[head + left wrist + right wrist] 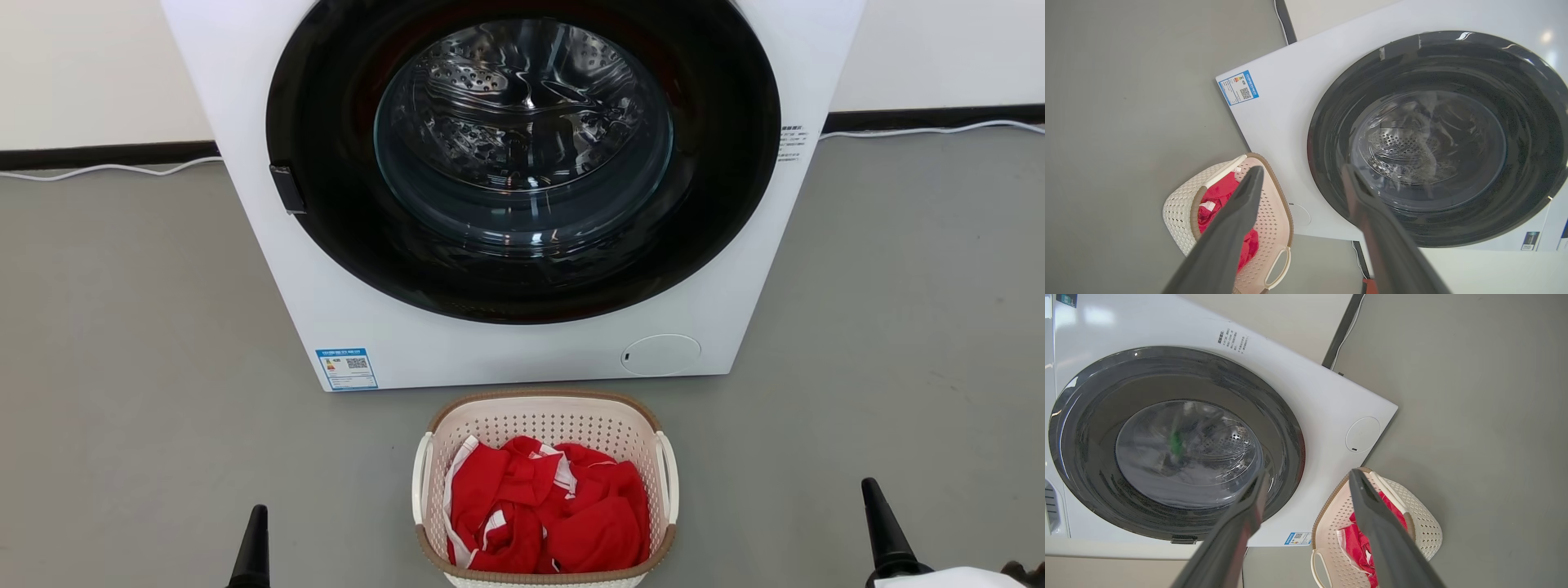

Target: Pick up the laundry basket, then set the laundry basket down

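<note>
Pick-up not yet begun.
Left hand (1303, 171) and right hand (1309, 473) hang released; the laundry basket (539, 398) sits on the floor (122, 367) between them. Next, I'd say, each must take a side handle (420, 478).

Looks along the left gripper (1303, 169), two dark fingers spread apart and empty, one crossing over the laundry basket (1180, 208) of red cloth (1218, 196) on grey floor (1126, 102), near the white washer (1290, 102) with round dark-rimmed glass door (1453, 61) and blue label (1238, 87).
</note>
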### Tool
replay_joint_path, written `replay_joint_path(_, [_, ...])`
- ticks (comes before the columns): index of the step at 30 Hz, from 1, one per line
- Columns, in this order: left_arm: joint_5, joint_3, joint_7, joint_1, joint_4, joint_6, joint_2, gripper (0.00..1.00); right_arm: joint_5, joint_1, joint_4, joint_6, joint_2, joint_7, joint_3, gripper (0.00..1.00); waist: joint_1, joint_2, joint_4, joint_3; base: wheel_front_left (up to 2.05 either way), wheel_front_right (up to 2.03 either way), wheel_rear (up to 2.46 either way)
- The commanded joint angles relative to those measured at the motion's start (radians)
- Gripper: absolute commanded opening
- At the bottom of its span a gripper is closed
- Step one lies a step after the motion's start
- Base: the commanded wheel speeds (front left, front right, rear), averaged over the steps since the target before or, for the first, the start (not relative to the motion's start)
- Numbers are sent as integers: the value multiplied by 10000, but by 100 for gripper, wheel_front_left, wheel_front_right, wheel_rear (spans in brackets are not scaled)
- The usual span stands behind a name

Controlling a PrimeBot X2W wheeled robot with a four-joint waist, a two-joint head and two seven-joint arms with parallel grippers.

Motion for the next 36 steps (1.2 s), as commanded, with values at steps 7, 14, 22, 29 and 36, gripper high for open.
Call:
replay_joint_path(7, [808, -56, -265, -129, -357, 152, 151, 100, -1246, -147, -531, 12, -173, -317, 180, 100, -2, -1, -15, -6, 0, 0, 0])
replay_joint_path(14, [1418, -182, -469, -117, -409, 241, 173, 100, -2297, -126, -704, 14, -192, -522, 288, 100, -2, -1, -28, -7, 0, 0, 0])
replay_joint_path(22, [2092, -367, -703, -72, -449, 344, 199, 100, -3395, -89, -800, 16, -215, -757, 409, 100, -2, -1, -51, -25, 0, 0, 0])
replay_joint_path(29, [2723, -497, -906, -34, -508, 436, 221, 100, -4342, -68, -655, 18, -234, -962, 494, 100, -2, -1, -80, -51, 0, 0, 0])
replay_joint_path(36, [3286, -632, -1082, -10, -550, 506, 240, 100, -5113, -58, -663, 20, -251, -1138, 510, 100, -2, -1, -97, -54, 0, 0, 0])
